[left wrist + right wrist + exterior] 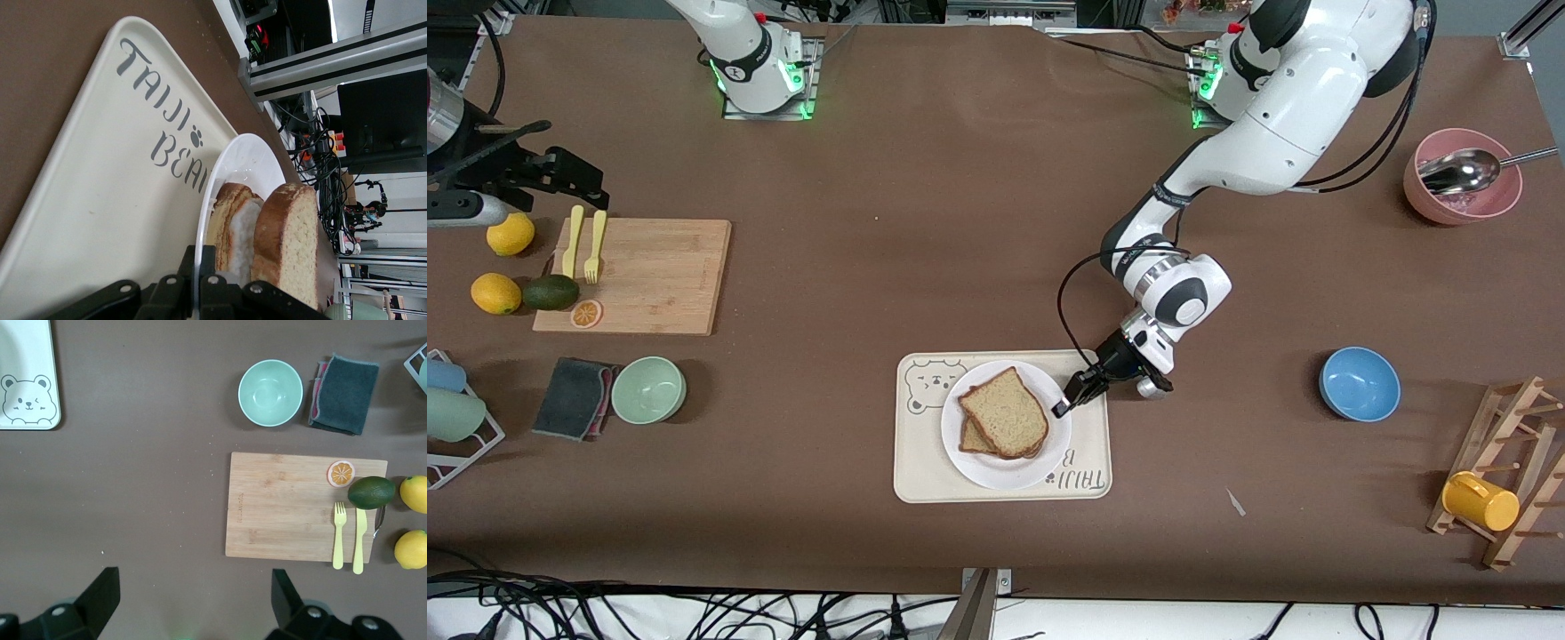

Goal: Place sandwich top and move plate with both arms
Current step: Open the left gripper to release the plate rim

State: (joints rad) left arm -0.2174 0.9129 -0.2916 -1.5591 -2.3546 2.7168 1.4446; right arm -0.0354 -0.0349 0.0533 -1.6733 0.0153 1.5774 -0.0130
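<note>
The white plate (996, 471) sits on the cream bear-printed tray (925, 471), near the front camera at mid-table. On it the sandwich top (1005, 413), a brown bread slice, lies skewed over a lower slice. My left gripper (1063, 404) is shut on the plate's rim at the side toward the left arm's end. In the left wrist view the black jaws (200, 267) pinch the thin plate rim (210, 200), with the sandwich top (290, 247) beside them. My right gripper (195, 580) hangs open, high over bare table, holding nothing.
A cutting board (636, 276) with a fork, a knife, lemons and an avocado, a green bowl (648, 389) and a grey cloth lie toward the right arm's end. A blue bowl (1359, 383), a pink bowl with a spoon (1463, 175) and a rack with a yellow cup (1480, 500) stand toward the left arm's end.
</note>
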